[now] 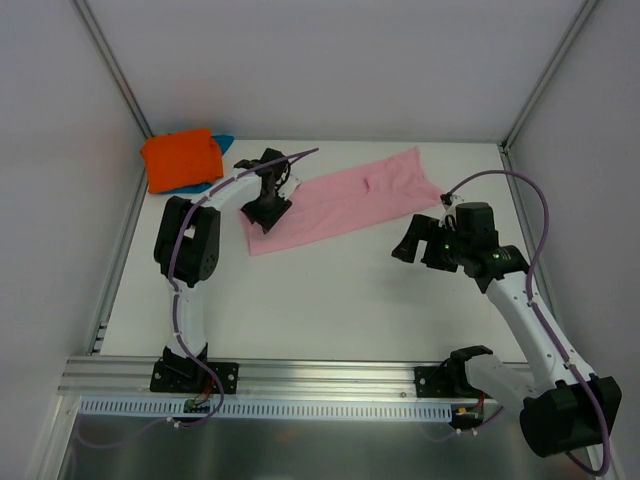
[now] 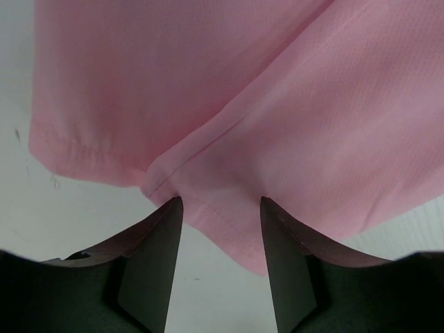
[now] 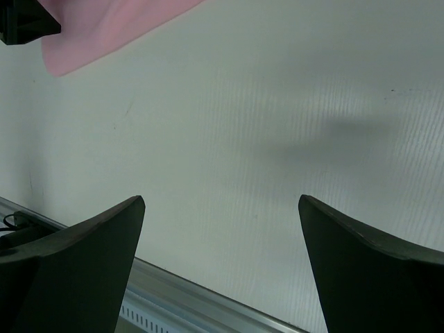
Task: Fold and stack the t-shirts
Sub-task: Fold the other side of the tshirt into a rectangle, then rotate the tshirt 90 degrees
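Observation:
The light pink t-shirt (image 1: 350, 200) lies on the table as a long folded strip, running from the middle left up to the back right. My left gripper (image 1: 266, 215) hovers over its left end, open. In the left wrist view a hemmed corner of the pink cloth (image 2: 277, 104) lies between the spread fingers (image 2: 156, 250), with bare table showing below it. The bright orange t-shirt (image 1: 180, 160) sits folded at the back left on the teal-blue one (image 1: 224, 143). My right gripper (image 1: 412, 243) hangs wide open over bare table, just right of and below the strip's right end.
The white table (image 1: 330, 300) ends at an aluminium rail (image 1: 320, 375) along the near edge, also seen in the right wrist view as the rail (image 3: 208, 298). White walls and metal posts close in the left, back and right sides.

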Robot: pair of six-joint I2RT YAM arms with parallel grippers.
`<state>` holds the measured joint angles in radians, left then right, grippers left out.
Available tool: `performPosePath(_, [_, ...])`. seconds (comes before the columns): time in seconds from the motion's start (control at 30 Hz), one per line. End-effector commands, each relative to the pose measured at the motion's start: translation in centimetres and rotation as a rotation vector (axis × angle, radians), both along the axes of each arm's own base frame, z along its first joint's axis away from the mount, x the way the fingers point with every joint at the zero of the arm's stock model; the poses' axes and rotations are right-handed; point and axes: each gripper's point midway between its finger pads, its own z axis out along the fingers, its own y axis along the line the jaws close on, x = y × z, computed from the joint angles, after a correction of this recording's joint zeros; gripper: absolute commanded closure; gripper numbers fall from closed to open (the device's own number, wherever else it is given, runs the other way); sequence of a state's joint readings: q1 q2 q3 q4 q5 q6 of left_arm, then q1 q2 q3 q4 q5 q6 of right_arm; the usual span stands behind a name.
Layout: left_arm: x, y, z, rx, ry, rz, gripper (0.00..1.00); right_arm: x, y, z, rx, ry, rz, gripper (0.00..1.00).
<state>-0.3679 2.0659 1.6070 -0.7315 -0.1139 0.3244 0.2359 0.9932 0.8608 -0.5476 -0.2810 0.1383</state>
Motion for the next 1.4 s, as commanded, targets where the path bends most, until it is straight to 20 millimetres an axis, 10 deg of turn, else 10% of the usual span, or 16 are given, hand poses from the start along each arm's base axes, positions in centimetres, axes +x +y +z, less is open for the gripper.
performPosePath(0.0, [0.5, -0.9, 0.5, -0.003, 0.006, -0.024, 0.50, -0.3, 0.4, 0.3, 0.023, 0.001, 0.023, 0.00])
performPosePath(0.1, [0.5, -1.1, 0.8, -0.018, -0.004, -0.021, 0.28, -0.1, 0.5, 0.0, 0.021, 0.009, 0.027, 0.00])
performPosePath(0.13, [0.5, -1.1, 1.0, -0.022, -0.010, -0.024, 0.02, -0.1, 0.5, -0.1, 0.020, 0.014, 0.025, 0.01])
performPosePath(0.5, [0.4, -2.8, 5.9, -0.130, -0.099, -0.116, 0.01, 0.7, 1.0, -1.7, 0.041, 0.050, 0.021, 0.01])
performPosePath(1.1, [0.2, -3.1, -3.7, -0.075, 0.178, -0.083, 0.01, 0.1, 0.5, -0.3, 0.020, 0.026, 0.028, 0.01])
performPosePath(1.37, [-5.0, -5.1, -4.6, -0.193, 0.424, -0.001, 0.01, 0.0, 0.7, 0.6, 0.051, -0.005, 0.013, 0.01])
